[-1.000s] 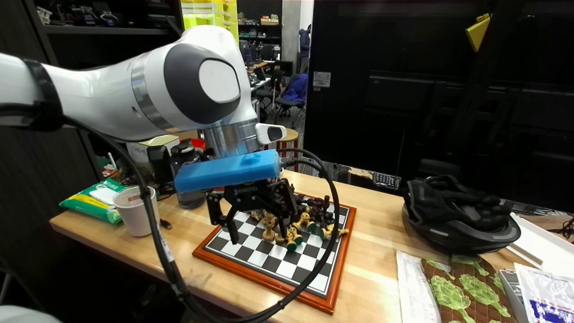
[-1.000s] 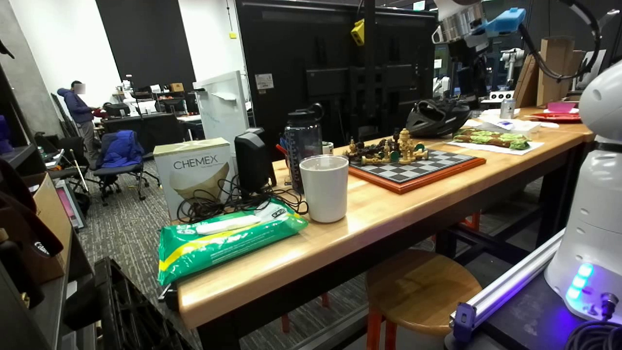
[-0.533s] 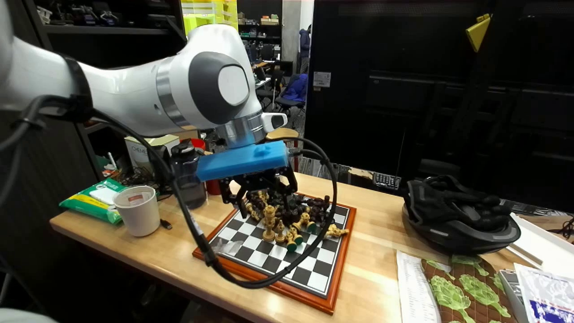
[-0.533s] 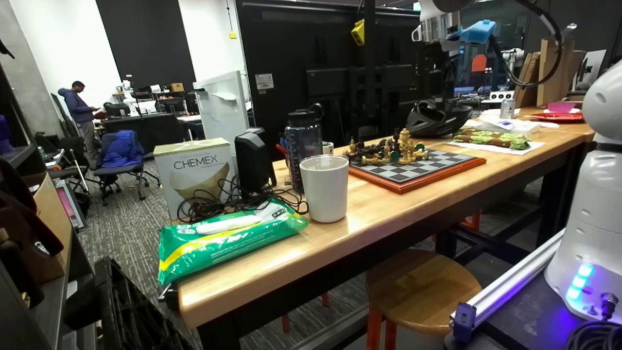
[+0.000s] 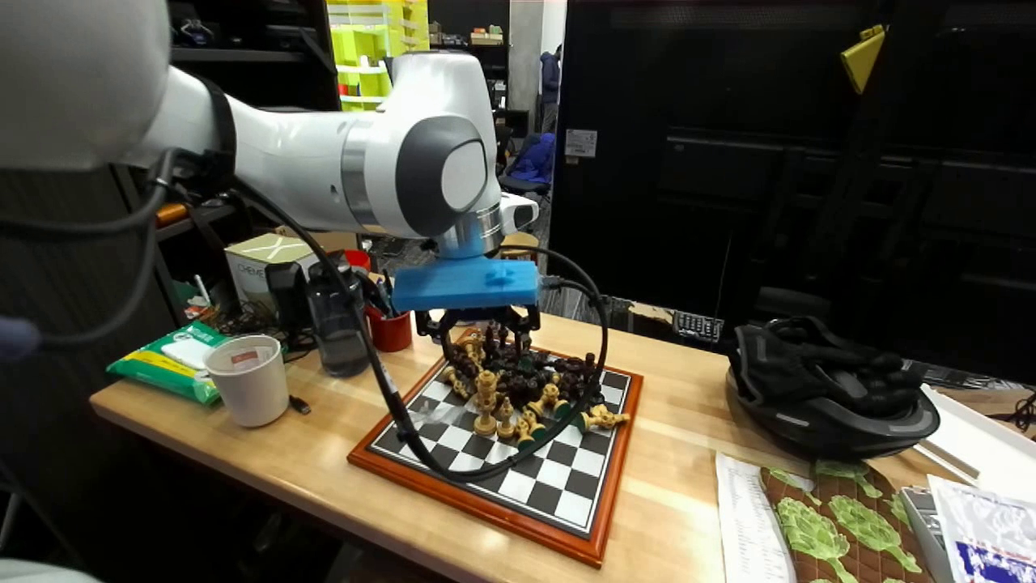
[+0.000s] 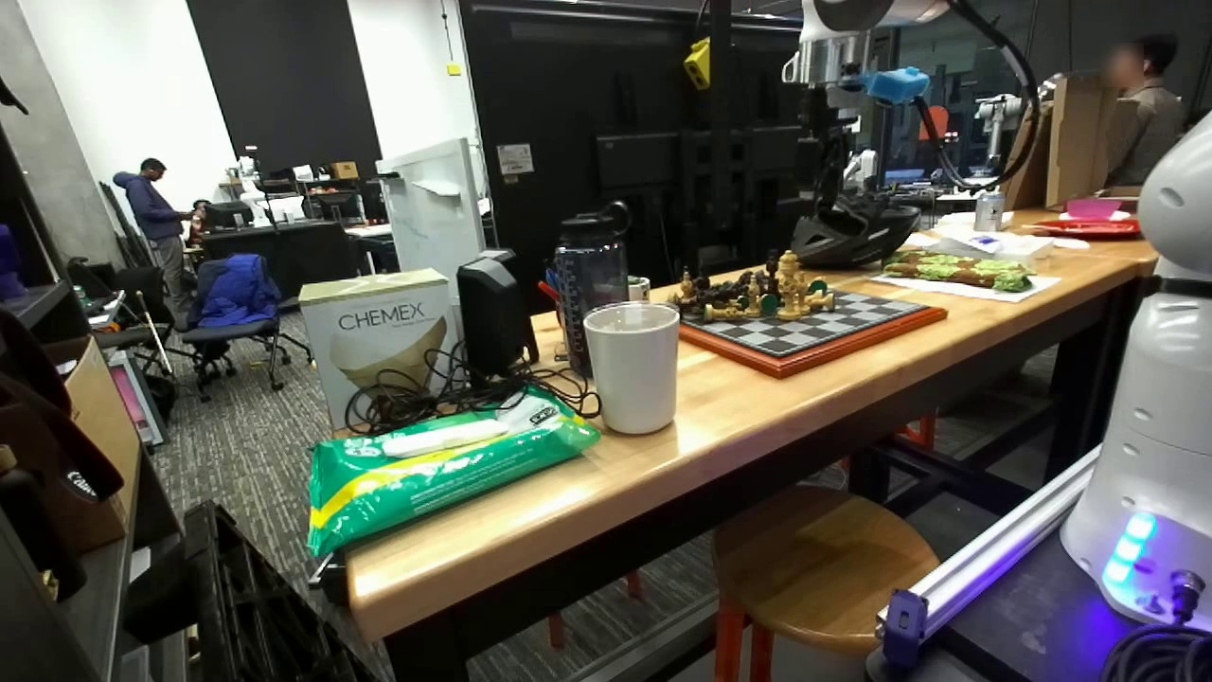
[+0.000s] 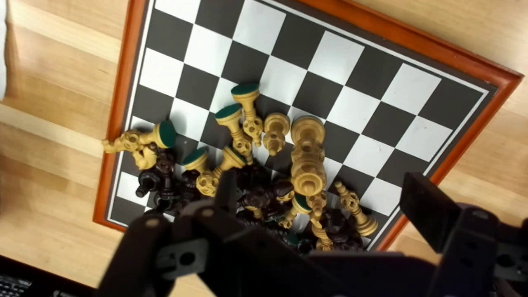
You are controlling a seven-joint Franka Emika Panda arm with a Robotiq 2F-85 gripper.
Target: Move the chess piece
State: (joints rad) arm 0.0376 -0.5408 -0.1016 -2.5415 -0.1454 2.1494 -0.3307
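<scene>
While a black panel (image 5: 728,178) stands behind the wooden table (image 5: 672,494), the chessboard (image 5: 553,498) lies under a wide-spread, empty claw (image 7: 317,183), between a helmet (image 5: 825,429) and a white cup (image 5: 255,397); on it, toppled pieces (image 7: 258,198) crowd a tall, upright chess piece (image 7: 307,159).

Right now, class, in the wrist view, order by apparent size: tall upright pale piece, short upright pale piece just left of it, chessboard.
1. Chessboard
2. Tall upright pale piece, perhaps enlarged by its top being nearer the camera
3. Short upright pale piece
</scene>
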